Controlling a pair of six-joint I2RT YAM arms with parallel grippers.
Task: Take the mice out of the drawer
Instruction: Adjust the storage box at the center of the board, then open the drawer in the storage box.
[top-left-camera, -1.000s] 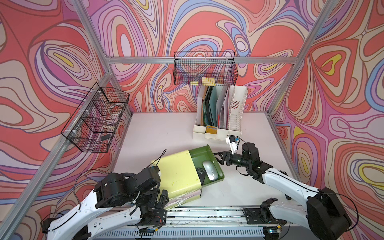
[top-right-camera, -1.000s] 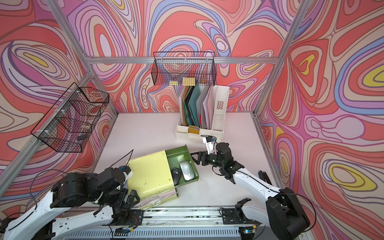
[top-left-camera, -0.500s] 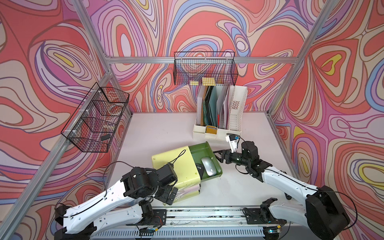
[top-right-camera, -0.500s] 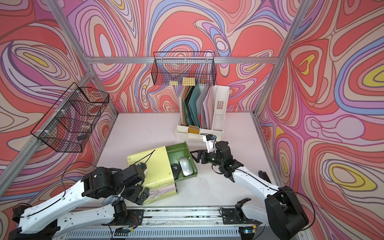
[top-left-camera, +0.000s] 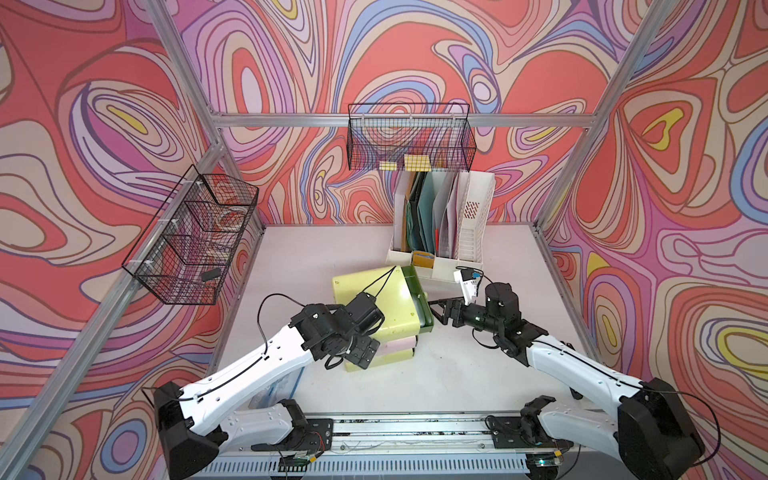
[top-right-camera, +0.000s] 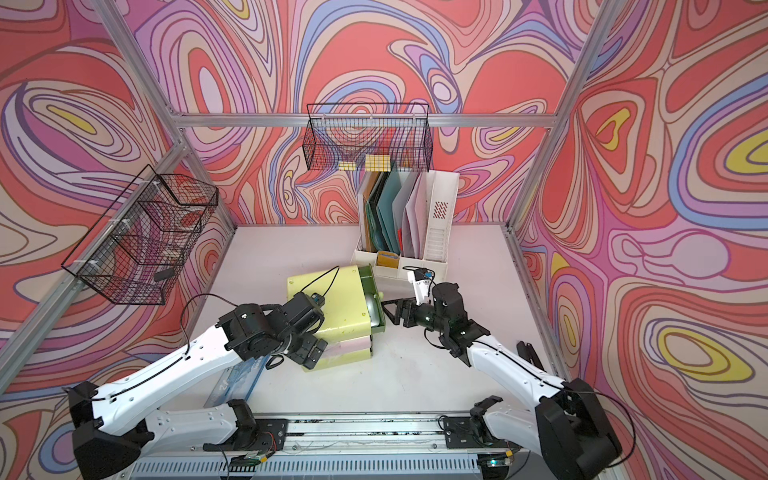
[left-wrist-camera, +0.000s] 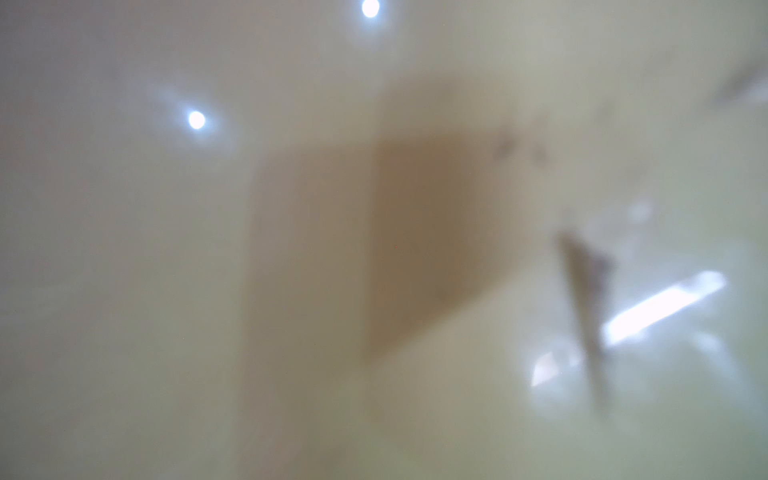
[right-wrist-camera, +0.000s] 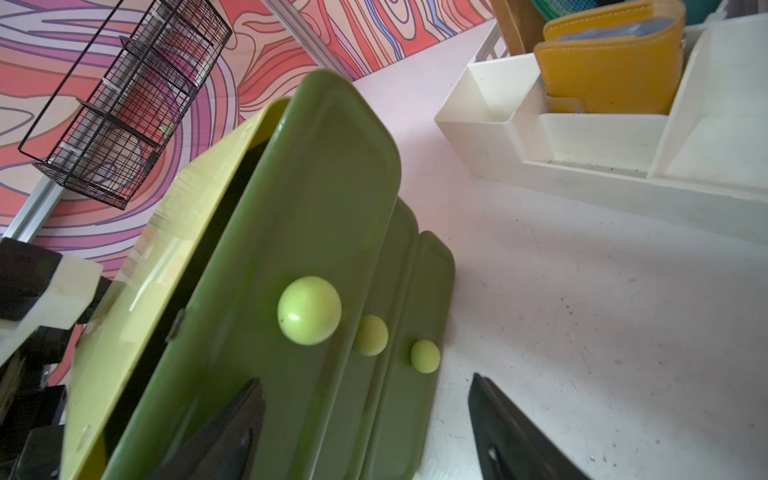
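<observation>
Cabinet (top-left-camera: 374, 286): glossy pale yellow-green plastic box with rounded corners, sitting skewed on the scuffed white worktop (top-left-camera: 457, 374). It has three smooth dark green drawer fronts, rounded rectangles, each with a round pale green knob. Top drawer (right-wrist-camera: 316, 199) stands out from the cabinet by a narrow dark gap; its knob (right-wrist-camera: 309, 309) is shiny.

Mice: a silver-grey one is partly visible in the open top drawer. The gap is too narrow to see all of it.

Right gripper (right-wrist-camera: 365, 378): black wedge-shaped jaws apart with nothing between them, pointed at the drawer fronts and not touching the knob.

Left gripper (top-left-camera: 362, 353): against the cabinet's near side, jaws spread wide. Its wrist view shows only blurred cream plastic with glare spots.

White slotted plastic file rack (top-left-camera: 473, 232) stands just behind the cabinet.
</observation>
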